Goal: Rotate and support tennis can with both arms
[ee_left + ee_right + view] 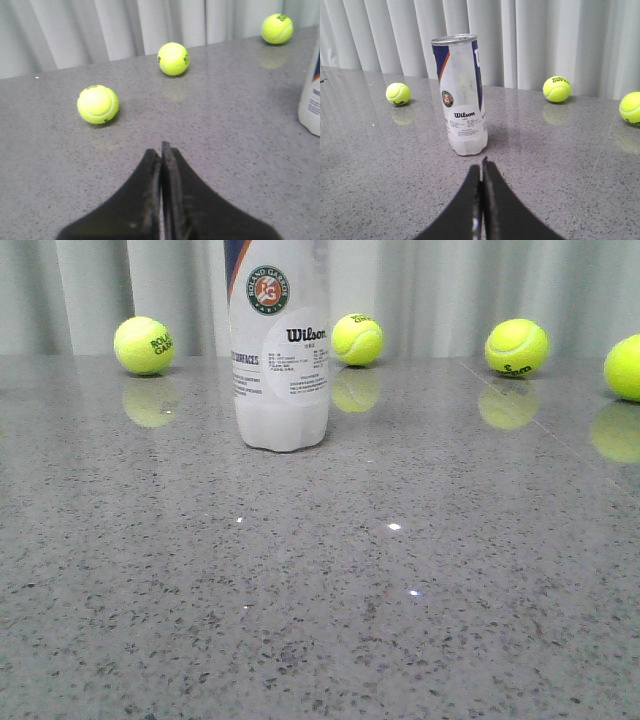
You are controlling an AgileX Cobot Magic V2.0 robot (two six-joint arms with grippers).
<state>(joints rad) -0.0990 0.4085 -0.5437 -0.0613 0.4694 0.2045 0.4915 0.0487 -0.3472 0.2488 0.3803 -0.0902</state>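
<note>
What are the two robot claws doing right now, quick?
Left gripper: closed, holding nothing.
Right gripper: closed, holding nothing, clear of the tennis can.

"Wilson", "Roland Garros" on tennis can (pixel 278 350)

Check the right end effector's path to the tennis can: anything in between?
Nothing visible. The tennis can stands upright just ahead of the shut right end effector, with only bare table between them. The tennis balls sit farther back, off that line.
</note>
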